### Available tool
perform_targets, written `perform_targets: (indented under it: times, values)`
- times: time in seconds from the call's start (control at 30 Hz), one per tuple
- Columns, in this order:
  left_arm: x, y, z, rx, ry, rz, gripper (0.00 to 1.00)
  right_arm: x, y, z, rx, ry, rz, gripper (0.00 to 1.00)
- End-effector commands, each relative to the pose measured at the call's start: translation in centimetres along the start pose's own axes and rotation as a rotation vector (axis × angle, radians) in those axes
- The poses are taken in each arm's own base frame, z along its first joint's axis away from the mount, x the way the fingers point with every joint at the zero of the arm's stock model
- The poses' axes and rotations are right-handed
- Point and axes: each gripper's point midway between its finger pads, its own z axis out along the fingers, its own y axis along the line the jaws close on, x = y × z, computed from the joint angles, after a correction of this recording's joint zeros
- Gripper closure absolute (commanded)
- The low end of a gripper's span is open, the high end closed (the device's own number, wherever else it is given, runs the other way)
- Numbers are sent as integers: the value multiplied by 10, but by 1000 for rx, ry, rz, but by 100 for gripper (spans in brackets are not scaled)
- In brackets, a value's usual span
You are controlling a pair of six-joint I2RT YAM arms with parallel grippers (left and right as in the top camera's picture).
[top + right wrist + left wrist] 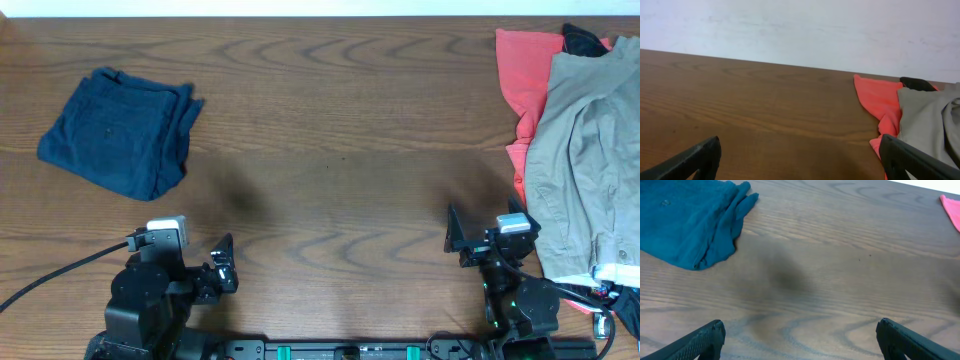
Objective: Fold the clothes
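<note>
The dark navy shorts (120, 133) lie folded into a compact bundle at the table's far left; they also show in the left wrist view (687, 222) at upper left. My left gripper (222, 265) is open and empty near the front edge, well in front and to the right of the shorts; its fingers frame bare wood (800, 335). My right gripper (482, 240) is open and empty at the front right, its fingers wide apart (800, 160), just left of the cloth pile.
A khaki-grey garment (590, 160) lies over a coral-red cloth (525, 70) at the right edge, with a black item (580, 40) behind. They also show in the right wrist view, grey (930, 120) and coral (880, 100). A white wall (800, 30) backs the table.
</note>
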Motion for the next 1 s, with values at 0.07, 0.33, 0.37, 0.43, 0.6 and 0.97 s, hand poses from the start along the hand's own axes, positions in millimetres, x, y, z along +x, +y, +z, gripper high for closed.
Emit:
perform_targets:
  times: [0.07,0.33,0.37,0.43,0.6,0.97]
  values:
    - [-1,3,-1,-13,-9,-10,2,1,5,0,-22,0,-16,1]
    - [-1,6,-1,-29,-11,-20,2,1,5,0,-22,0,-16,1]
    - [1,10,-1,-46,-6,-30,2,1,5,0,-22,0,-16,1]
    - [5,17,-2,-79,3,-50,2,1,4,0,-21,0,-16,1]
    - [19,31,1,-129,3,-97,2,1,5,0,-22,0,-16,1]
    - [37,42,46,-103,-161,-110,2,1,5,0,-22,0,-16,1]
